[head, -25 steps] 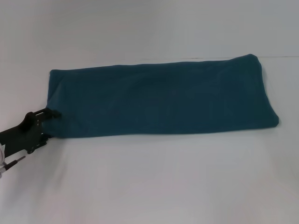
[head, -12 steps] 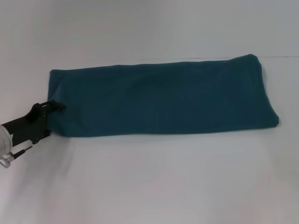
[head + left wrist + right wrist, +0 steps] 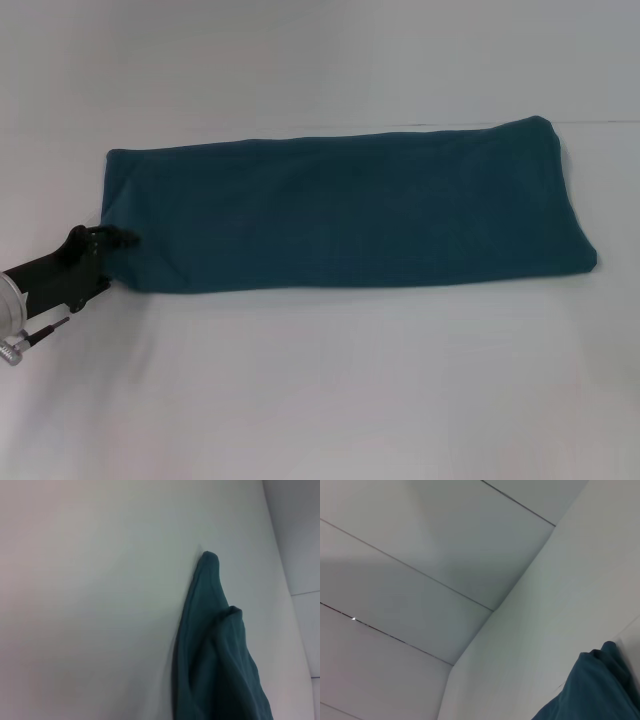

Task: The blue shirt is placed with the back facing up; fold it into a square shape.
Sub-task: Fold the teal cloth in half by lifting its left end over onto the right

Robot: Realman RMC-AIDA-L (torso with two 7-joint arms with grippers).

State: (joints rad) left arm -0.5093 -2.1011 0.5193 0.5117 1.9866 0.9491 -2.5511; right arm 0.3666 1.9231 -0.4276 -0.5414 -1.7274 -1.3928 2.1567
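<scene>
The blue shirt point(image 3: 340, 210) lies on the white table as a long teal strip running left to right, plain side up, no lettering showing. My left gripper point(image 3: 122, 239) is at the strip's left end, near its front corner, partly open and closing on the edge of the cloth. In the left wrist view the shirt point(image 3: 215, 670) bunches up toward the camera, with a raised fold. The right wrist view shows only one corner of the shirt point(image 3: 595, 690). The right gripper is out of view.
The white table point(image 3: 320, 400) extends in front of and behind the shirt. A white panelled wall point(image 3: 420, 580) stands behind the table.
My left gripper has shifted slightly along the shirt's left edge, first away from me and then back a little. The shirt keeps its shape.
</scene>
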